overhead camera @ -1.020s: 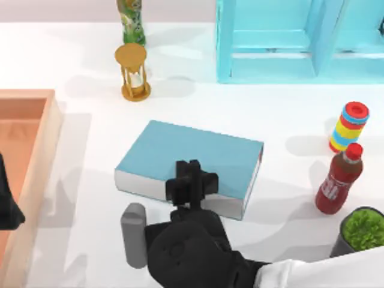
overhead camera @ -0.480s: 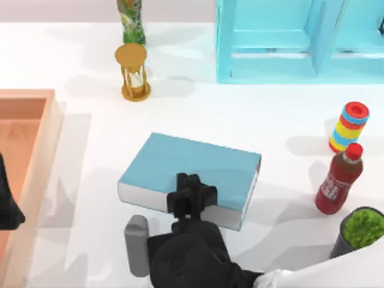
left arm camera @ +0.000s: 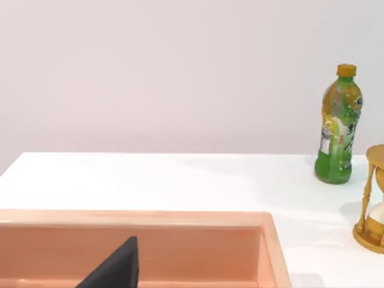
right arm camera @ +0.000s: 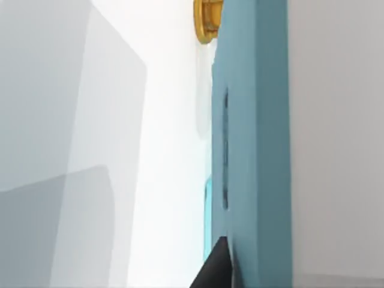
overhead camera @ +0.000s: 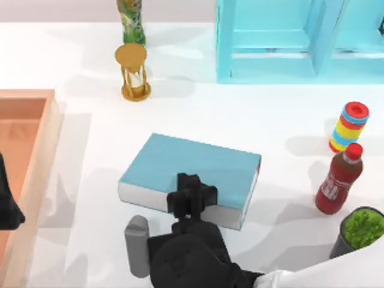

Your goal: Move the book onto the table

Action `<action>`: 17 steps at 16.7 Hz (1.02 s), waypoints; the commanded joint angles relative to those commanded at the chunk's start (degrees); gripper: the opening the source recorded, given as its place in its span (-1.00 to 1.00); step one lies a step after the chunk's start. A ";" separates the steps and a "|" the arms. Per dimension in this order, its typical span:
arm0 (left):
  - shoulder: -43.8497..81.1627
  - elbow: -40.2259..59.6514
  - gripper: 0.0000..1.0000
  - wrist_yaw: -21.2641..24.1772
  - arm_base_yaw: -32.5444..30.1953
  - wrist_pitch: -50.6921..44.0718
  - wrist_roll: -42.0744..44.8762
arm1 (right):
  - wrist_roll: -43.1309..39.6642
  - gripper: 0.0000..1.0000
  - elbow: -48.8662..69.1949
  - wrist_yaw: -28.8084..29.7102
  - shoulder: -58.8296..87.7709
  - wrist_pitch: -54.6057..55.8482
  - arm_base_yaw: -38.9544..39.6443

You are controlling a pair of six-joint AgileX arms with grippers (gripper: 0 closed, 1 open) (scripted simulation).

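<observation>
Top view: thick teal book [overhead camera: 192,168], white page edges, clamped by right tool [overhead camera: 192,198].

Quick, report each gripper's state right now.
Right gripper: closed on the near edge of the book, which is held above the table.
Left gripper: parked at the table's left edge over the tray; state cannot be told.

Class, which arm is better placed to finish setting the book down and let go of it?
Right. Its pincer sits at the book's near edge above the table; the left arm is parked over the tray.
</observation>
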 joint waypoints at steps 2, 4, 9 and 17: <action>0.00 0.00 1.00 0.00 0.00 0.00 0.00 | 0.00 0.36 0.00 0.00 0.00 0.00 0.00; 0.00 0.00 1.00 0.00 0.00 0.00 0.00 | 0.00 0.66 0.00 0.00 0.00 0.00 0.00; 0.00 0.00 1.00 0.00 0.00 0.00 0.00 | 0.00 1.00 0.00 0.00 0.00 0.00 0.00; 0.00 0.00 1.00 0.00 0.00 0.00 0.00 | 0.82 1.00 0.07 0.23 0.04 -0.56 0.60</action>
